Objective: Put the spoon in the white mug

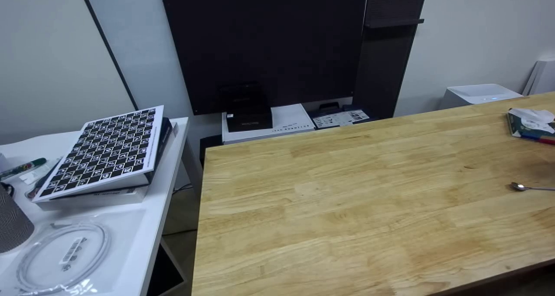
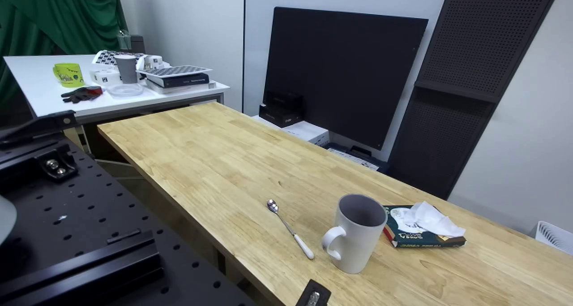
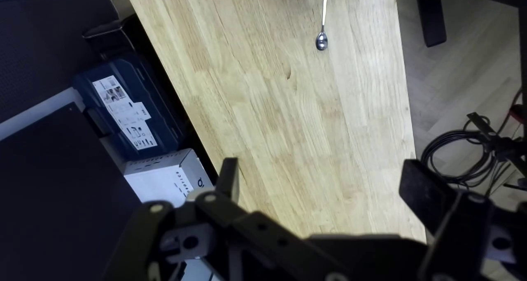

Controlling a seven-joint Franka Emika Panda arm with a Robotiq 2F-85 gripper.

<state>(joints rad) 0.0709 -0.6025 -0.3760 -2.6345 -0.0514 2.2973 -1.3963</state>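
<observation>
The black 2-fingered gripper (image 3: 321, 180) has its fingers spread wide. In an exterior view, the slender white-handled metal spoon (image 2: 296, 238) lies on the pale wooden tabletop (image 2: 201, 153), just beside the upright white cylindrical mug (image 2: 358, 241), on its handle side.

There are two mugs (image 2: 359, 238) (image 2: 70, 75) and one spoon (image 2: 293, 233).

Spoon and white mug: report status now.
Hand open, holding nothing. Spoon lying on wooden table, outside the white mug. Green box on mug's far side from spoon, not between them.
</observation>
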